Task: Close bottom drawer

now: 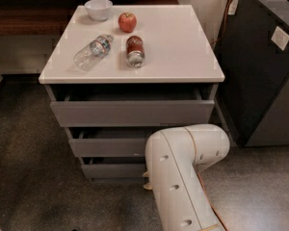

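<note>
The bottom drawer (113,170) is the lowest grey front of the white-topped cabinet (183,57). It stands slightly pulled out, with a dark gap above its front. My white arm (183,177) reaches down in front of the cabinet and covers the right part of the bottom and middle drawers. My gripper (147,182) is almost wholly hidden behind the arm. Only two small pale fingertips show at the arm's left edge, right at the bottom drawer's front.
The top drawer (132,112) and middle drawer (108,147) also stand a little open. On the cabinet top lie a plastic bottle (92,52) and a can (135,51), with an apple (127,21) and a white bowl (98,8). A dark bin (265,71) stands to the right.
</note>
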Robot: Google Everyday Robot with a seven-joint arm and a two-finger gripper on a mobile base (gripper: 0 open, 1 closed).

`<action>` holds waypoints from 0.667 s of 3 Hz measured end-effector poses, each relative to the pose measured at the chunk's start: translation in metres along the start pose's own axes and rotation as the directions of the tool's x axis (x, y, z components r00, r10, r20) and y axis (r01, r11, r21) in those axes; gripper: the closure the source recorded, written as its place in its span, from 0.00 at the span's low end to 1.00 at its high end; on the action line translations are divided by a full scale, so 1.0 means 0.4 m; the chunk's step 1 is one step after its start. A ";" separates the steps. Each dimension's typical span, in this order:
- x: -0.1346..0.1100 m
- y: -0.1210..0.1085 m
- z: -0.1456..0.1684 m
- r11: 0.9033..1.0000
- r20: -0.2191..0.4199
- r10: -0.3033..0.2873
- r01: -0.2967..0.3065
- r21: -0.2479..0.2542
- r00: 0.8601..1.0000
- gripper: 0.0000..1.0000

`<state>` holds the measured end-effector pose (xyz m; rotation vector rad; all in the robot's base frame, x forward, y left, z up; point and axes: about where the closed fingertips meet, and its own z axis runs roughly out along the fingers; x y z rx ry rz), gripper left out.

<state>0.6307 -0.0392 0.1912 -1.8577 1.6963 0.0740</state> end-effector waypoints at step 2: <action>-0.009 0.021 -0.002 1.000 0.003 0.001 0.000 -0.012 1.000 0.00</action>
